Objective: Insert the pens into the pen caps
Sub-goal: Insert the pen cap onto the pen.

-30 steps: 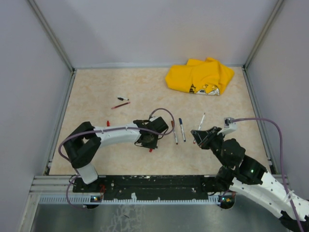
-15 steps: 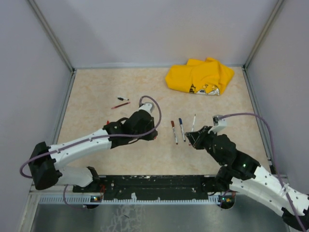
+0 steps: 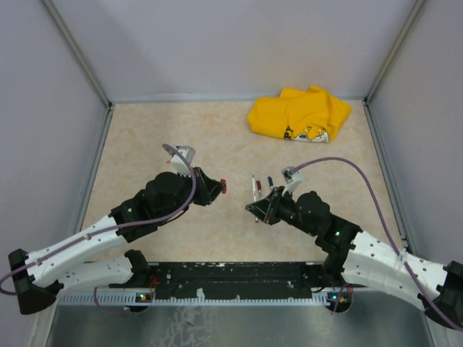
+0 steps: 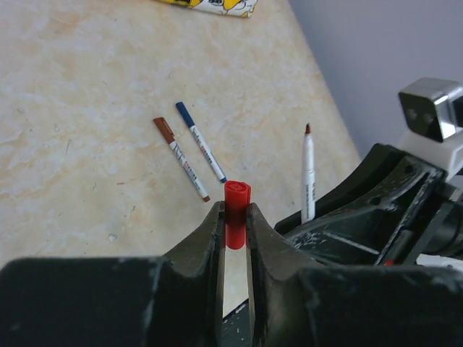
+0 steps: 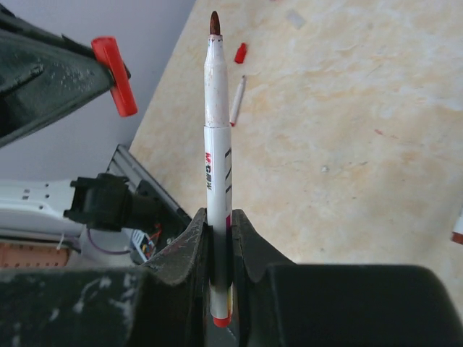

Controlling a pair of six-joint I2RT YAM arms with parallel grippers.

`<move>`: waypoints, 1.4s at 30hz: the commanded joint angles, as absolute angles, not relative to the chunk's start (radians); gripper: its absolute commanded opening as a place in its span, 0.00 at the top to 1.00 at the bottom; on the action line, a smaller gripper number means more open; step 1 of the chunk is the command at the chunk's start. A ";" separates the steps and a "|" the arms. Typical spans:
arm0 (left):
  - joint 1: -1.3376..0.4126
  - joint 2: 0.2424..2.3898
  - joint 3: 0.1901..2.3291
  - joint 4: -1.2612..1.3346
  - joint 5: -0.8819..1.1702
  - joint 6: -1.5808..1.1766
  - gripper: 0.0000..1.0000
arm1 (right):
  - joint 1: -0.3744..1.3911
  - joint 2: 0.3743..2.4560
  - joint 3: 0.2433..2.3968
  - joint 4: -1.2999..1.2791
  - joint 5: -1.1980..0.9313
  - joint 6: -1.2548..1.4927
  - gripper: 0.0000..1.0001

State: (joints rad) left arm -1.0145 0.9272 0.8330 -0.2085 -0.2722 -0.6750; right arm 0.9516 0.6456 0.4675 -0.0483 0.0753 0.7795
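Observation:
My left gripper (image 4: 234,213) is shut on a short red pen cap (image 4: 236,206), its open end pointing away from the wrist. My right gripper (image 5: 219,220) is shut on a white pen (image 5: 217,137) with a bare dark-red tip and a red rear end. In the top view the left gripper (image 3: 217,187) with the cap (image 3: 223,186) faces the right gripper (image 3: 259,210) and its pen (image 3: 255,189) across a small gap above mid-table. The right wrist view shows the cap (image 5: 116,76) down and left of the pen's tip, apart from it.
Two capped pens lie side by side on the table, one brown-red (image 4: 181,159) and one blue (image 4: 200,141). Another red cap (image 5: 240,52) and a loose pen (image 5: 236,100) lie farther off. A yellow cloth (image 3: 300,114) sits at the back right. Grey walls enclose the table.
The left arm rose from the table, carrying the red cap. The right arm moved left with the pen, so both grippers now face each other.

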 commanded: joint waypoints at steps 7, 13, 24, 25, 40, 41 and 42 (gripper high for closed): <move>-1.014 0.811 0.766 -0.079 -0.285 -0.719 0.80 | 1.129 0.789 0.498 0.262 0.023 0.778 1.00; -1.014 0.786 0.763 -0.060 -0.280 -0.733 0.80 | 1.168 0.852 0.511 0.330 0.000 0.746 1.00; -1.014 0.751 0.744 -0.032 -0.288 -0.744 0.80 | 1.180 0.863 0.511 0.345 -0.020 0.729 1.00; -1.014 0.751 0.742 -0.030 -0.287 -0.745 0.80 | 1.181 0.864 0.512 0.348 -0.023 0.725 1.00; -1.014 0.763 0.745 -0.024 -0.275 -0.747 0.79 | 1.184 0.876 0.515 0.370 -0.034 0.723 1.00; -1.015 0.764 0.745 -0.024 -0.272 -0.747 0.79 | 1.184 0.875 0.514 0.369 -0.033 0.723 1.00; -1.014 0.765 0.746 -0.024 -0.270 -0.747 0.79 | 1.185 0.874 0.513 0.370 -0.032 0.723 1.00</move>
